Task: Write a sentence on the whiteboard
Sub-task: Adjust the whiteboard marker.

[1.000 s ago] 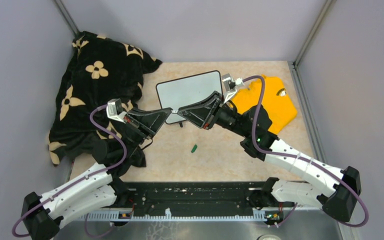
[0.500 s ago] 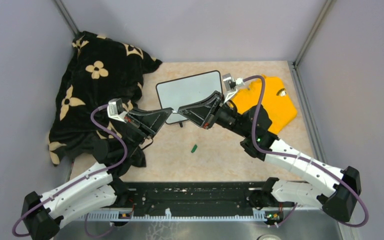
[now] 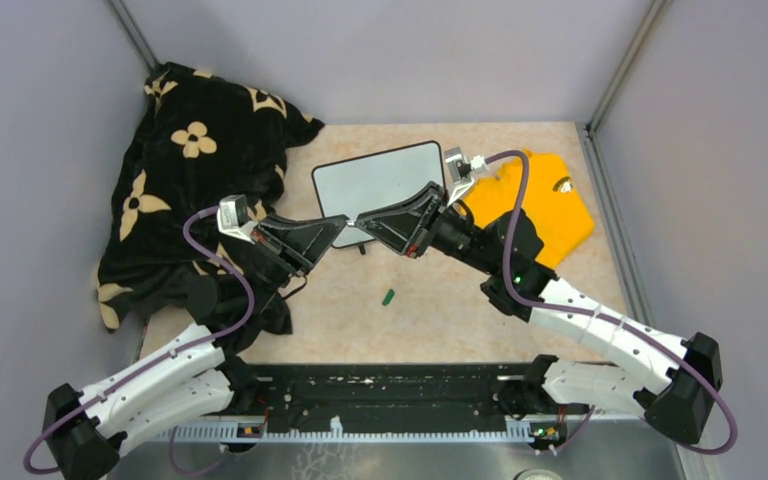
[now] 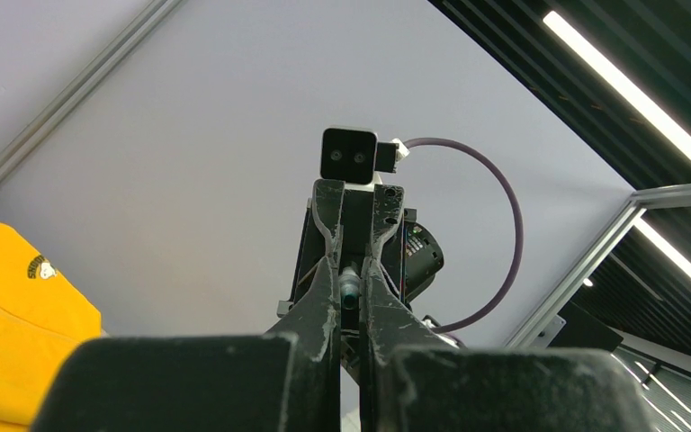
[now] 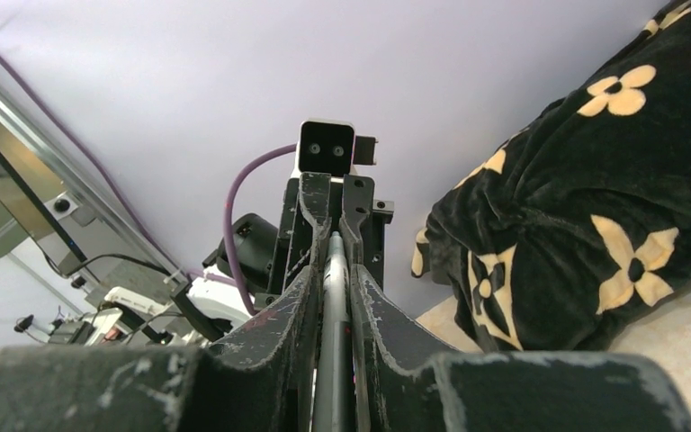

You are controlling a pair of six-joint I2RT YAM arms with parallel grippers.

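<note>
**Whiteboard (image 3: pixel 375 180): marker (image 5: pixel 333 306) held level above its near edge**

Lies flat on the desk (image 3: pixel 440 310), no writing visible, long axis left–right. Both claws meet tip to tip just above its near edge, the right arm reaching further over it. The right claw (image 3: pixel 360 221) grips the marker, shaft pointing at the left claw (image 3: pixel 340 222), not down. That one is closed; whether on the marker's end, cannot tell. Versus a second ago: left wrist nudged slightly; whiteboard unmoved.

Blk floral blanket (image 3: pixel 185 175) far L, yellow shirt (image 3: pixel 557 215) R, sm green piece (image 3: pixel 388 297) btwn.

Top view looks down from high behind left hand (image 3: pixel 343 221) and right hand (image 3: pixel 361 220); wrist views sit close behind each, facing one another.
</note>
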